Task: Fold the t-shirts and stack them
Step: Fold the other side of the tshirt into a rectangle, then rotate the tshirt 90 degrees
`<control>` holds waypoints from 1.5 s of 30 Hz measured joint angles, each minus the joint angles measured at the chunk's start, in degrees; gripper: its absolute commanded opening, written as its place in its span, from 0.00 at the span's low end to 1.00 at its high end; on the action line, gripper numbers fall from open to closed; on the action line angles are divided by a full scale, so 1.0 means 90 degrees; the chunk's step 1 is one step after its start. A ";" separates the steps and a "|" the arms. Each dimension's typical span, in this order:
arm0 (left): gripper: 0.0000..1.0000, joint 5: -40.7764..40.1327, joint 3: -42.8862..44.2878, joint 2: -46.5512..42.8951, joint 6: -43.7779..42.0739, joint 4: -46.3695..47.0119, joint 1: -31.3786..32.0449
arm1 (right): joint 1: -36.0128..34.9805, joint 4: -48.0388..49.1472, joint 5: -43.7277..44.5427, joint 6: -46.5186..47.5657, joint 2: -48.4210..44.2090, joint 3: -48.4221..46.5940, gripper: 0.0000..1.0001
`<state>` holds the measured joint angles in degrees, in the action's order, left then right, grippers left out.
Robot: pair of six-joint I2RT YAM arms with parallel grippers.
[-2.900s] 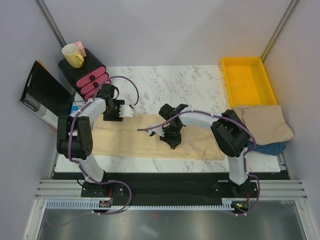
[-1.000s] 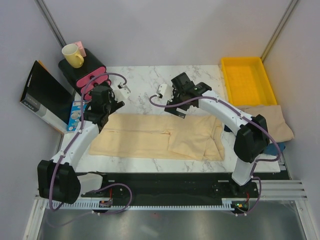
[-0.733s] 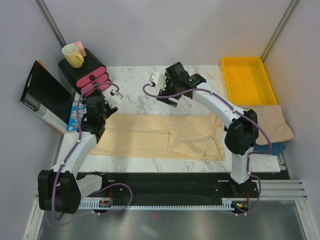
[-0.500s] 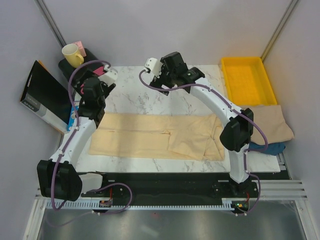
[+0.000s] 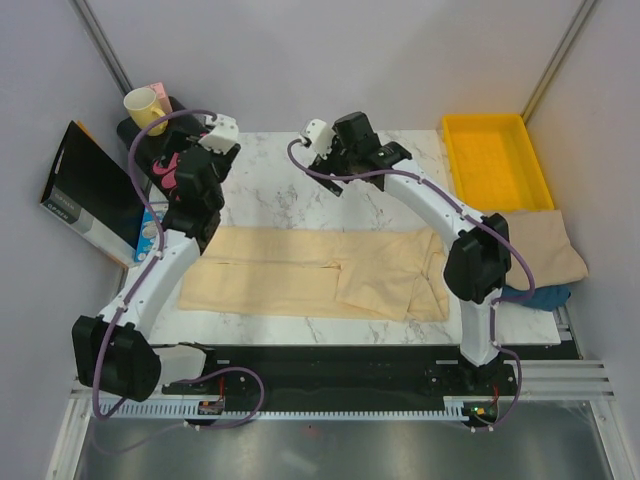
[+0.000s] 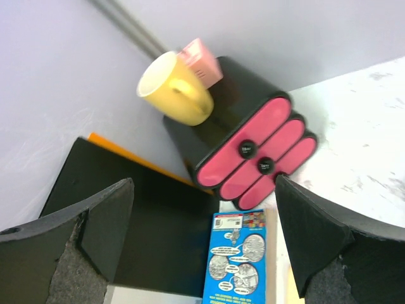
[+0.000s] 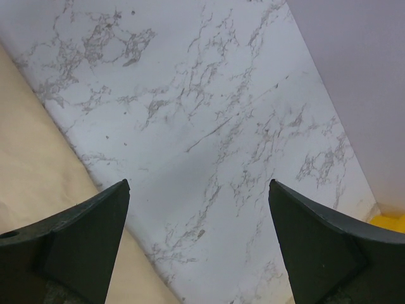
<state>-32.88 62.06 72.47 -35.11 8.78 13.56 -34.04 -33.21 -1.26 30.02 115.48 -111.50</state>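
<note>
One cream t-shirt lies flat on the marble table as a long strip, its right part doubled over. A second, tan t-shirt rests folded at the right edge. My left gripper is raised above the table's back left corner, open and empty, facing the mug and drawers. Over the back middle of the table my right gripper hangs open with nothing in it. Below it are bare marble and the cream shirt's edge.
A yellow tray stands at the back right. A blue cloth pokes out under the tan shirt. At the back left are a yellow mug, a black and pink drawer unit, a black box and a blue booklet.
Both arms have lifted off the cream shirt and swung toward the back of the table, both grippers now open. The shirt has stayed in place.
</note>
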 measured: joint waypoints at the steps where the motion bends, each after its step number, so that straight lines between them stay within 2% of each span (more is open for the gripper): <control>1: 1.00 0.0024 -0.0068 -0.0027 -0.0080 0.0027 0.0126 | 0.0032 -0.0002 0.0000 0.0000 -0.0078 0.0148 0.98; 4: 1.00 0.0168 -0.0447 -0.0270 -0.0318 -0.0036 0.0430 | 0.0117 -0.0073 0.0022 0.0022 -0.0364 0.0597 0.98; 7: 1.00 0.0228 -0.0828 -0.0627 -0.0389 -0.0255 0.0435 | 0.0202 -0.0211 0.0129 0.0092 -0.0741 0.1103 0.98; 11: 1.00 0.0410 -0.2098 -0.1625 -0.0707 -0.0172 0.0121 | 0.0272 -0.0367 0.0197 0.0296 -0.1178 0.1683 0.98; 13: 1.00 0.0610 -0.3094 -0.2249 -0.1129 0.0172 0.0036 | 0.0282 -0.0493 0.0240 0.0398 -0.1314 0.1877 0.98; 15: 1.00 0.0801 -0.3786 -0.2589 -0.1501 0.0427 0.0039 | 0.0284 -0.0588 0.0257 0.0461 -0.1333 0.1931 0.98; 17: 1.00 0.0913 -0.4041 -0.2633 -0.1659 0.0408 0.0044 | 0.0287 -0.0648 0.0270 0.0498 -0.1333 0.1936 0.98; 19: 1.00 0.1042 -0.3876 -0.2533 -0.1647 0.0267 0.0044 | 0.0299 -0.0687 0.0272 0.0522 -0.1345 0.1936 0.98; 26: 1.00 0.1831 -0.2195 -0.2142 -0.0988 -0.0340 0.0049 | 0.0393 -0.0852 0.0308 0.0685 -0.1438 0.1936 0.98; 32: 1.00 0.2931 -0.2149 -0.2018 -0.0988 -0.0896 0.0051 | 0.0974 -0.1462 0.0294 0.0743 -0.1469 0.2166 0.98; 37: 1.00 0.3606 -0.2149 -0.1426 -0.1321 -0.1171 0.0051 | 0.1564 -0.2263 0.0211 0.0685 -0.1294 0.2630 0.98; 45: 1.00 0.4325 -0.1970 -0.0355 -0.1967 -0.1462 0.0051 | 0.1751 -0.2892 -0.0338 0.0471 -0.1185 0.3230 0.88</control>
<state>6.04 44.34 69.28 -52.82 -4.38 14.02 -18.28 -59.24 -4.29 34.26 104.81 -82.43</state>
